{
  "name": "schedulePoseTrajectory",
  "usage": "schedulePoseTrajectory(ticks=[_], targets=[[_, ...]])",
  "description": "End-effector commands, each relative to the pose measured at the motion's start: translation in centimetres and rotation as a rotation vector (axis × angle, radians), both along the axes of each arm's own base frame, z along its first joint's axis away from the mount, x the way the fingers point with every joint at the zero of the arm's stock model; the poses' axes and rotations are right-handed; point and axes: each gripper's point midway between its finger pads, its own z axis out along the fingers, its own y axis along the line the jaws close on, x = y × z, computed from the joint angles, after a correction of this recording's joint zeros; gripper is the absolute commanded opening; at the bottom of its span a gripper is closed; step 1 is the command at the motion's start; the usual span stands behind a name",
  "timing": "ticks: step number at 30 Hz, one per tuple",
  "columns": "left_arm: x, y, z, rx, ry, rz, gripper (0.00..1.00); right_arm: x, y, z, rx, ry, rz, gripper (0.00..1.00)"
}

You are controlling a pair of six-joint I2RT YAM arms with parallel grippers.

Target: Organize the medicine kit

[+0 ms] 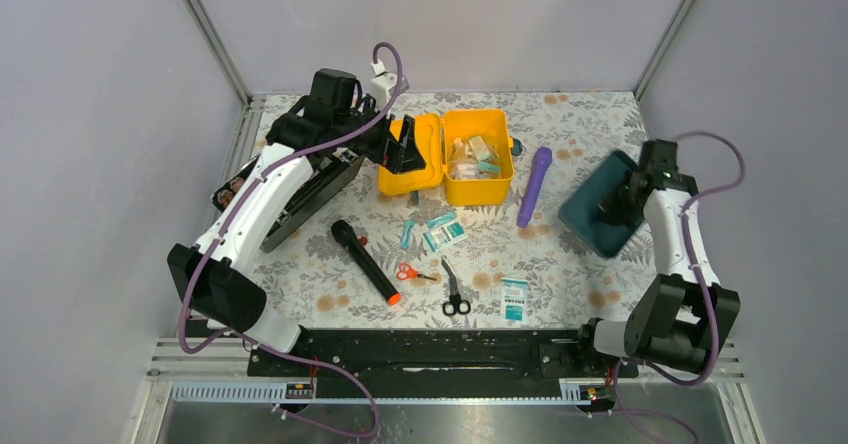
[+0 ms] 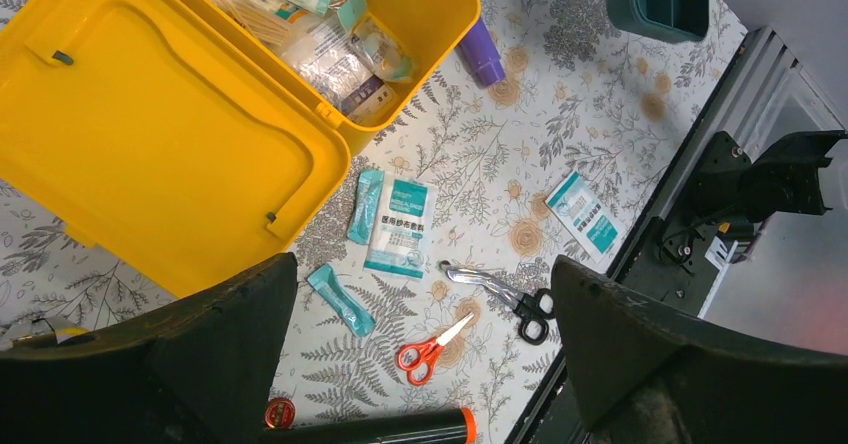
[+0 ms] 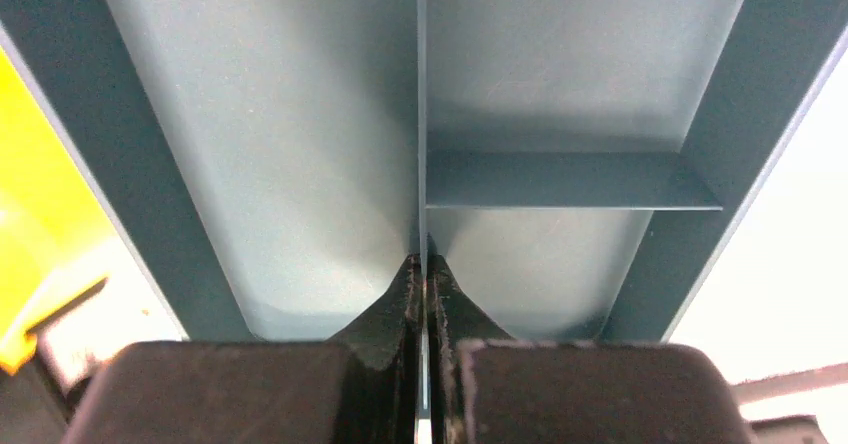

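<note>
The yellow medicine kit (image 1: 478,198) lies open at the back middle, its lid (image 2: 150,144) flat to the left and its base holding several packets. The teal insert tray (image 1: 596,226) hangs in the air over the right of the table. My right gripper (image 3: 422,264) is shut on the tray's thin middle divider (image 3: 421,114), down inside the tray (image 3: 290,114). From above, that gripper (image 1: 618,204) shows over the tray's centre. My left gripper (image 1: 405,154) hovers over the lid with its jaws wide open and nothing between them (image 2: 420,274).
On the floral mat in front of the kit lie a black flashlight (image 1: 365,261), red scissors (image 1: 412,273), black scissors (image 1: 454,289), teal sachets (image 2: 343,299), white packets (image 1: 443,231) (image 1: 514,298) and a purple tube (image 1: 535,184). A black tray (image 1: 300,199) stands left.
</note>
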Motion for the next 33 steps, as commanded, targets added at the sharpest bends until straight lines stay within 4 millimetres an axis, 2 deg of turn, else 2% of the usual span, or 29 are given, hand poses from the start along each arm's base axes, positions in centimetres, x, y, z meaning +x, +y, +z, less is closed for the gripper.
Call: schedulePoseTrajectory(ticks=[1, 5, 9, 12, 19, 22, 33], targets=[[1.1, -0.1, 2.2, -0.033, -0.081, 0.022, 0.97, 5.1, 6.9, 6.3, 0.007, -0.256, 0.429, 0.00], [0.6, 0.3, 2.5, -0.030, -0.094, 0.021, 0.97, 8.2, 12.5, 9.2, -0.018, -0.352, 0.730, 0.00], [0.1, 0.9, 2.5, -0.009, -0.124, 0.020, 0.97, 10.9, 16.9, 11.8, 0.007, -0.411, 0.914, 0.00], [-0.3, 1.4, 2.9, 0.005, -0.155, 0.018, 0.98, 12.2, 19.4, 11.6, 0.006, -0.356, 1.045, 0.00], [-1.1, 3.1, 3.4, 0.045, -0.215, 0.026, 0.99, 15.6, 21.3, 10.8, -0.016, -0.243, 1.088, 0.00], [-1.3, 3.7, 3.0, 0.052, -0.205, 0.042, 0.99, 16.3, 22.7, 10.2, 0.031, -0.217, 1.080, 0.00], [-1.2, 4.7, 3.4, 0.042, -0.208, 0.069, 0.99, 17.7, 26.1, 9.2, 0.026, -0.191, 1.042, 0.00]])
